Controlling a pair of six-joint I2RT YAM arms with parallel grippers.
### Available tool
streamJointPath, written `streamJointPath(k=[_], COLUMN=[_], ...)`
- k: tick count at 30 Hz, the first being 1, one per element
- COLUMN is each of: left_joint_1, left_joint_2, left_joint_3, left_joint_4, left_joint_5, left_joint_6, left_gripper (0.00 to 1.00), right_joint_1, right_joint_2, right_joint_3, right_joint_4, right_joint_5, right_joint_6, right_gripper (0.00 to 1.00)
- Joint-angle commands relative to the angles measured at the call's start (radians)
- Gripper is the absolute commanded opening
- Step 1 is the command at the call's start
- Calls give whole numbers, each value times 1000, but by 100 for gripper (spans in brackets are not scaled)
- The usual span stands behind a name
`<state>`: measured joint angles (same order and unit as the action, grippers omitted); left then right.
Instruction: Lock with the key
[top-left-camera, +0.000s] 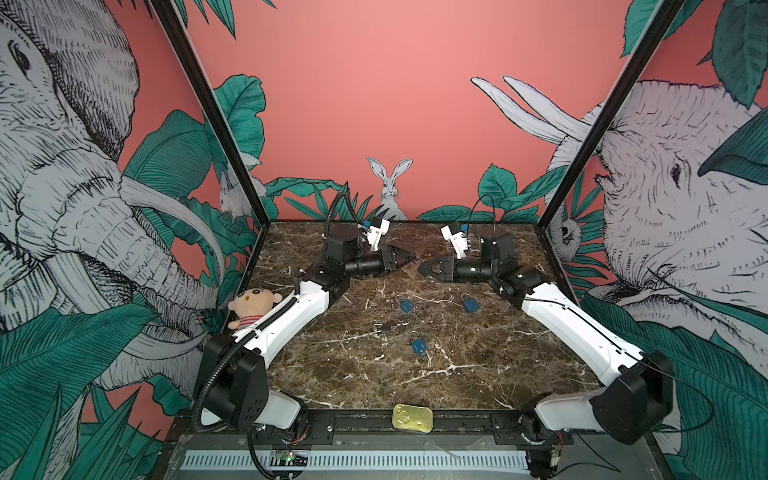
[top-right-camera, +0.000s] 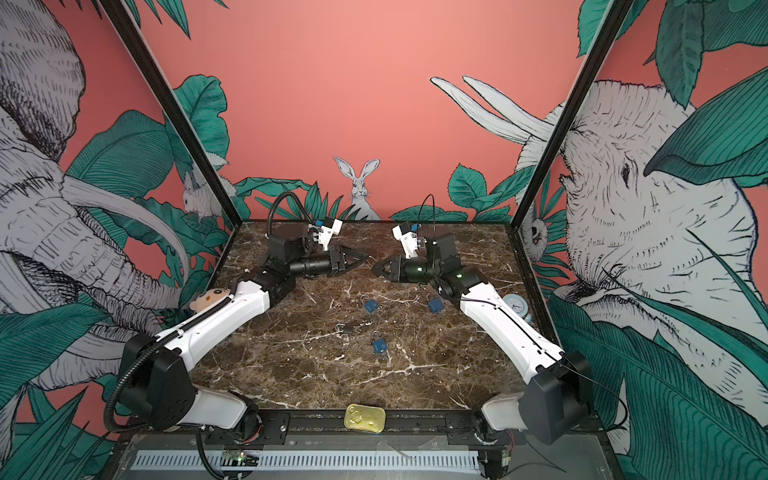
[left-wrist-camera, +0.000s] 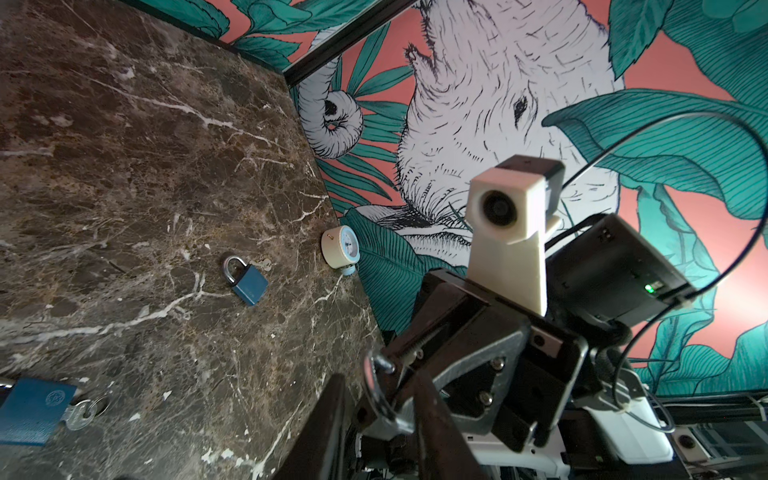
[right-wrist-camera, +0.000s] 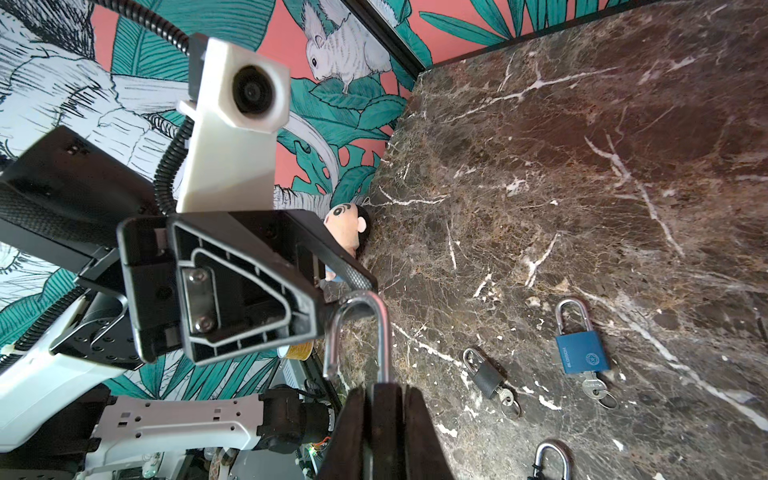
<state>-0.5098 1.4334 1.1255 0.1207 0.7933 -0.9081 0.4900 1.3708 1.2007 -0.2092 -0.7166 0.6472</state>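
While the marble table (top-left-camera: 478, 374) below both pincers bears four loose padlocks (top-left-camera: 471, 305), the right gripper (right-wrist-camera: 382, 392) clamps a dark padlock (right-wrist-camera: 382, 415) (its shackle (right-wrist-camera: 385, 332) open), and the left gripper (right-wrist-camera: 347, 293), jaws narrowly parted, hovers just beside that shackle's bend.

Quick headcount: three blue padlocks (top-left-camera: 407, 306) (top-left-camera: 471, 306) (top-left-camera: 419, 345) and one black padlock (top-left-camera: 387, 328) sit on the bench (top-left-camera: 478, 374) beyond the tin (top-left-camera: 412, 417), and a fifth padlock (right-wrist-camera: 385, 340) is pinched in the right gripper (right-wrist-camera: 384, 392). I can make out three keys (right-wrist-camera: 592, 386) (right-wrist-camera: 505, 399) (left-wrist-camera: 264, 262); any others are too small to tell. Also one tin, one plush doll (top-left-camera: 249, 303), one little clock (top-right-camera: 517, 305), two arms (top-left-camera: 291, 316) (top-left-camera: 573, 328).
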Motion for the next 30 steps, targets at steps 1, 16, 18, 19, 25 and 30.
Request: streamJointPath(k=[1, 16, 18, 19, 25, 30], left_joint_1=[-7, 24, 39, 42, 43, 44], left_joint_2=[-31, -111, -124, -127, -128, -114], left_joint_3=[33, -44, -55, -53, -21, -13], left_joint_4=[-77, 49, 93, 100, 54, -18], left_joint_5=[26, -3, 12, 25, 84, 108], left_joint_6=[74, 27, 9, 13, 81, 144], left_gripper=[31, 31, 32, 33, 36, 37], right_joint_1=[-4, -7, -7, -6, -7, -7], right_joint_2=[-1, 7, 6, 7, 7, 14], right_joint_3=[39, 97, 91, 89, 85, 97], right_joint_4=[2, -94, -99, -99, -98, -93], right_joint_5=[-33, -98, -117, -129, -174, -201], right_joint_6=[2, -30, -36, -37, -42, -36], right_gripper=[0, 0, 0, 0, 0, 0])
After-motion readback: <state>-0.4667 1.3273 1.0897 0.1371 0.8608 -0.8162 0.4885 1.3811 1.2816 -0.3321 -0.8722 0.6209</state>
